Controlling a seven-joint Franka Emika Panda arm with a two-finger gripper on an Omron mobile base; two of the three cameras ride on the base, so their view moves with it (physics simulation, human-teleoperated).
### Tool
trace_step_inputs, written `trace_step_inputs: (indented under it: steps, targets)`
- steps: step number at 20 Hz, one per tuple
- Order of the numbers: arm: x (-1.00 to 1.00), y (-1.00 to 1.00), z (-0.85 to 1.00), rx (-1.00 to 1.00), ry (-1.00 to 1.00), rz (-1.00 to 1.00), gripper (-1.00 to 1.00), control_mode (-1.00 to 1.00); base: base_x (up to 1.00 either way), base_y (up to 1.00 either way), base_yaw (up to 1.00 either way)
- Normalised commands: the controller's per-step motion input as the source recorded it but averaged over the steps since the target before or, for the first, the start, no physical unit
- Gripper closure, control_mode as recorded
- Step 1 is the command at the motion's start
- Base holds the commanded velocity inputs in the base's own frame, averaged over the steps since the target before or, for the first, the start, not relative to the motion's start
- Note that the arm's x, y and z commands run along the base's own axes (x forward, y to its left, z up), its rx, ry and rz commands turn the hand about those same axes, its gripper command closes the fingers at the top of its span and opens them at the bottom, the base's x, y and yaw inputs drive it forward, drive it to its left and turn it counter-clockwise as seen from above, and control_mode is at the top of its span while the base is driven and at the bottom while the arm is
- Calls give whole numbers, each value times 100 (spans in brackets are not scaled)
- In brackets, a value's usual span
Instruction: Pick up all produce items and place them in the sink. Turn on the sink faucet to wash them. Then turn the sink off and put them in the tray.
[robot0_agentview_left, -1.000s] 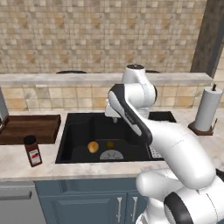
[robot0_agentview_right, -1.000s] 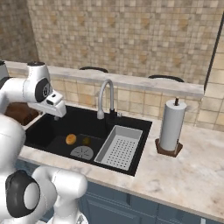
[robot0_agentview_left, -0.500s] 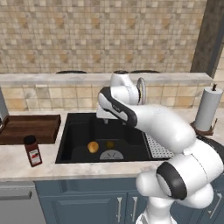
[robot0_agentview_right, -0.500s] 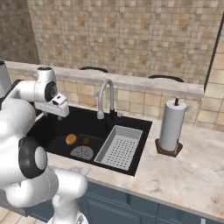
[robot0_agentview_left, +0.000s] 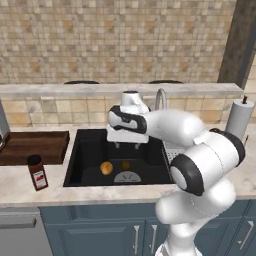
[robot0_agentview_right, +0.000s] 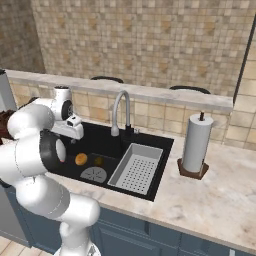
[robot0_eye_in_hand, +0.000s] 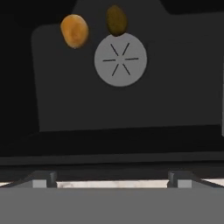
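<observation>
The two produce items lie on the floor of the black sink (robot0_agentview_left: 80, 150): an orange-yellow fruit (robot0_agentview_left: 105, 168) (robot0_agentview_right: 81, 159) (robot0_eye_in_hand: 74, 30) and a smaller olive-brown fruit (robot0_agentview_left: 125, 165) (robot0_agentview_right: 98, 161) (robot0_eye_in_hand: 116, 19) next to the round grey drain (robot0_eye_in_hand: 120, 59). My gripper (robot0_agentview_left: 127, 146) (robot0_agentview_right: 75, 136) (robot0_eye_in_hand: 113, 179) hangs open and empty above the back part of the basin, pointing down, well above both fruits. The grey gooseneck sink faucet (robot0_agentview_left: 160, 97) (robot0_agentview_right: 120, 107) stands behind the sink, to the right of my hand. The dark wooden tray (robot0_agentview_left: 32, 146) rests on the counter left of the sink.
A red-labelled jar (robot0_agentview_left: 37, 172) stands on the counter in front of the tray. A grey perforated rack (robot0_agentview_right: 136, 167) fills the sink's right side. A paper towel roll (robot0_agentview_right: 196, 142) stands on the counter further right. My bulky white arm crosses the sink's right half.
The arm has refolded, its elbow rising. The hand has dropped slightly over the back of the basin. Both fruits lie where they were.
</observation>
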Motion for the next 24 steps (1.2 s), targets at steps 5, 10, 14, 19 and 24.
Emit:
trace_step_inputs:
  steps: [5,10,14,19,24]
  targets:
    - [8,27,-58,-1,13,0,-100,-100,0,0,0]
    - [18,17,-47,-1,7,0,-100,-100,0,0,0]
    - [27,4,-42,-3,2,0,-100,-100,0,0,0]
    - [29,0,-43,-2,4,0,-100,-100,0,0,0]
    - [24,1,-41,0,5,0,-100,-100,0,0,0]
